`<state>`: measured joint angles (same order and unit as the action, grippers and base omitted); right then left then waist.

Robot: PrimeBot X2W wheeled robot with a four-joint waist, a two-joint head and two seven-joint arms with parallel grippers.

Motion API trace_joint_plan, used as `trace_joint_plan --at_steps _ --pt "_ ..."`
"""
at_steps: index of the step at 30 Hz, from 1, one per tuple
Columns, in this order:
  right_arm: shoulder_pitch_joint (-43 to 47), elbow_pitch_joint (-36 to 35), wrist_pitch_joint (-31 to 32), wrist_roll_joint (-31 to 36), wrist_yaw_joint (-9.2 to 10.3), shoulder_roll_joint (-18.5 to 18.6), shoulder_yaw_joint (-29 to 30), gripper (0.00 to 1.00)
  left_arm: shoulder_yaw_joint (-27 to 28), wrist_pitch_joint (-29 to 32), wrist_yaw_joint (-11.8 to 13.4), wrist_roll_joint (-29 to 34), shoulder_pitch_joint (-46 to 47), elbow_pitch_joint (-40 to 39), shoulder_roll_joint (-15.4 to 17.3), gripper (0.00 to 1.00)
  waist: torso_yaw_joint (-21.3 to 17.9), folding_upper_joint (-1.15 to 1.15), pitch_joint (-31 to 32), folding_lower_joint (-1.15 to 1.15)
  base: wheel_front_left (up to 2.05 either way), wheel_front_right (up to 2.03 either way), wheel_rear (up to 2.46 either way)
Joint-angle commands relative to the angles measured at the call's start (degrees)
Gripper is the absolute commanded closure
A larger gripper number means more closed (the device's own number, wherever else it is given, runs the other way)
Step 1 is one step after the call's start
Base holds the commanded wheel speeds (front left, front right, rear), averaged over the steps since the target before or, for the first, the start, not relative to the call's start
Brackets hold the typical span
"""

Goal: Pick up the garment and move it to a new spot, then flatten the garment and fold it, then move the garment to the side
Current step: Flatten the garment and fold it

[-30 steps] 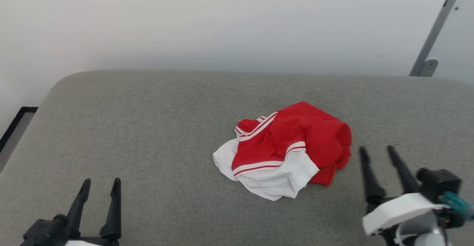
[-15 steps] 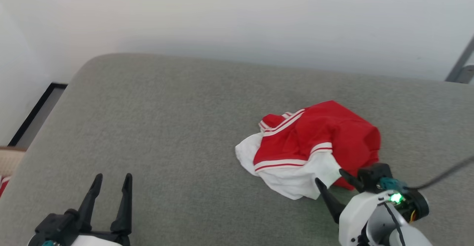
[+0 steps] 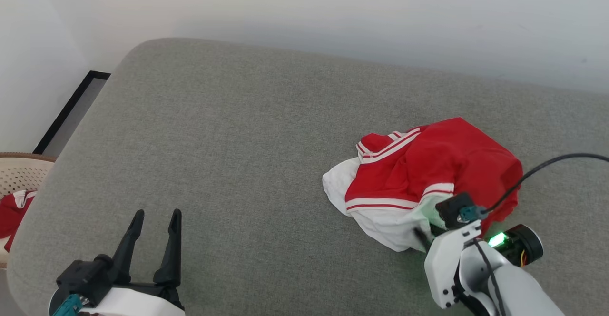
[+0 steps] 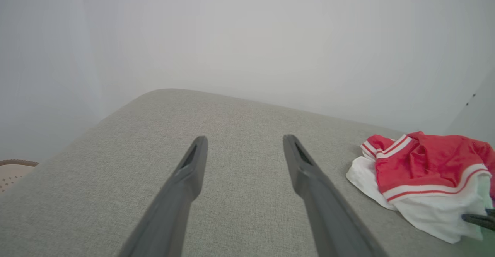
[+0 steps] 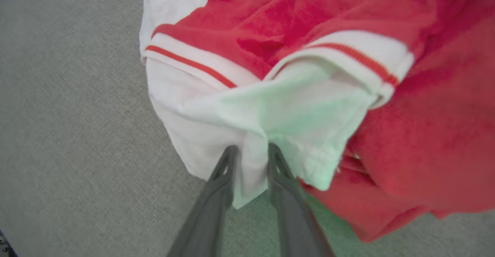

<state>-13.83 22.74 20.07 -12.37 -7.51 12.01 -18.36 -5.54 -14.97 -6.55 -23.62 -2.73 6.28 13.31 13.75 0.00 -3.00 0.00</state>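
Left tool (image 3: 157, 213) (image 4: 244, 140): two long dark fingers on a white forearm, at the near left. Spread wide and holding nothing, it hangs over bare cloth; its base is cut off by the head view's bottom edge.

Right tool (image 5: 252, 148): at the near right. In the head view its fingers are mostly hidden behind its own white wrist casing, which carries a small lit green lamp (image 3: 497, 240) and a thin black cable (image 3: 547, 163) running off to the right. In the right wrist view the fingers stand narrow, pressed on either side of a raised fold of white sleeve.

Garment (image 3: 452, 163) (image 4: 425, 164) (image 5: 425, 133): thin red jersey T-shirt with white sleeves and red-and-white striped bands. It lies crumpled in a heap right of centre, with its near white edge at the right tool. Neck and hem cannot be made out.

Surface (image 3: 238, 140): grey woven upholstery with a rounded far-left corner; its right side is cut off.

Basket (image 3: 19, 173): pale, perforated plastic, beside the left edge of the surface and only partly in view. It holds a bunched red-and-white second cloth (image 3: 12, 211), mostly cut off.

Wall (image 3: 285, 2): plain white, behind everything.
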Motion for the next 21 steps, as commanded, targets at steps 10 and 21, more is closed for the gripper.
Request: trace_joint_plan --at_steps 10,21 --pt "-0.56 -5.16 3.6 -3.56 0.05 0.82 3.29 1.0 1.86 -0.32 -0.54 0.67 0.31 0.34 -0.8 0.0 -1.99 0.0 0.07 0.0 0.0 0.0 0.0" --pt "8.77 -23.66 14.42 -4.8 0.04 3.78 18.25 1.0 2.88 -0.32 -0.86 0.2 -0.69 -0.25 -0.28 0.0 -5.42 0.0 0.28 0.0 0.0 0.0 0.0"
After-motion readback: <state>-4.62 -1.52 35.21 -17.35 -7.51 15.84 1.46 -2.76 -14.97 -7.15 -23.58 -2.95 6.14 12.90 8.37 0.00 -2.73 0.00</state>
